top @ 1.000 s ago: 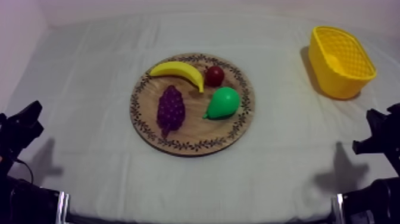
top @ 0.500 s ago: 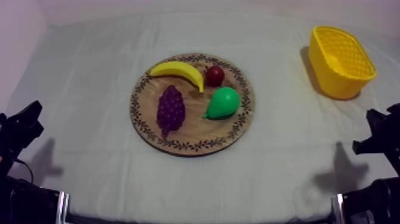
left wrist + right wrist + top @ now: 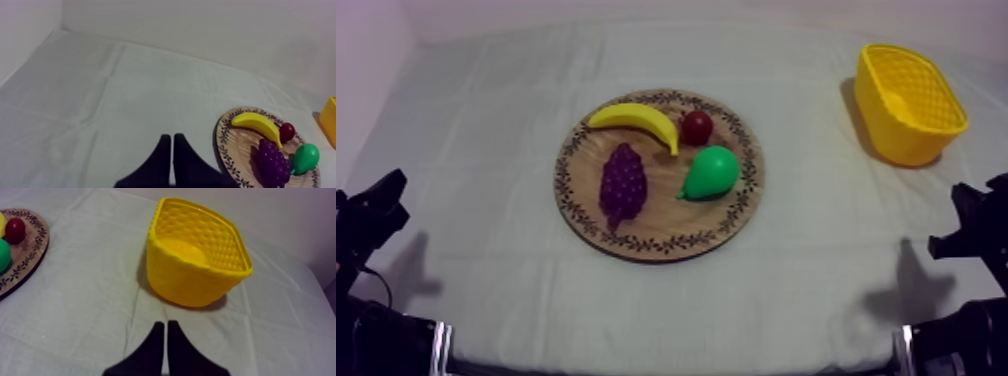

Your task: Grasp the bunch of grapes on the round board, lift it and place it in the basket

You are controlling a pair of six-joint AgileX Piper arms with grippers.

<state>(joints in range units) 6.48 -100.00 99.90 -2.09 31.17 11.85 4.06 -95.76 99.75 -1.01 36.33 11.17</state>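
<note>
The grapes (image 3: pixel 623 185) lie lengthwise toward the table's (image 3: pixel 486 290) near edge on the board's (image 3: pixel 636 243) left half, nearer the left gripper (image 3: pixel 172 136), which is narrow and empty like the right gripper (image 3: pixel 165 322).

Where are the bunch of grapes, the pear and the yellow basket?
bunch of grapes (image 3: pixel 623 183): top view, middle of the cluster.
pear (image 3: pixel 712 171): top view, its rounded body.
yellow basket (image 3: pixel 898 138): top view, its near outer wall.

Right gripper (image 3: pixel 165 324), jaws pressed together, hangs just short of the yellow basket (image 3: pixel 186 286).
</note>
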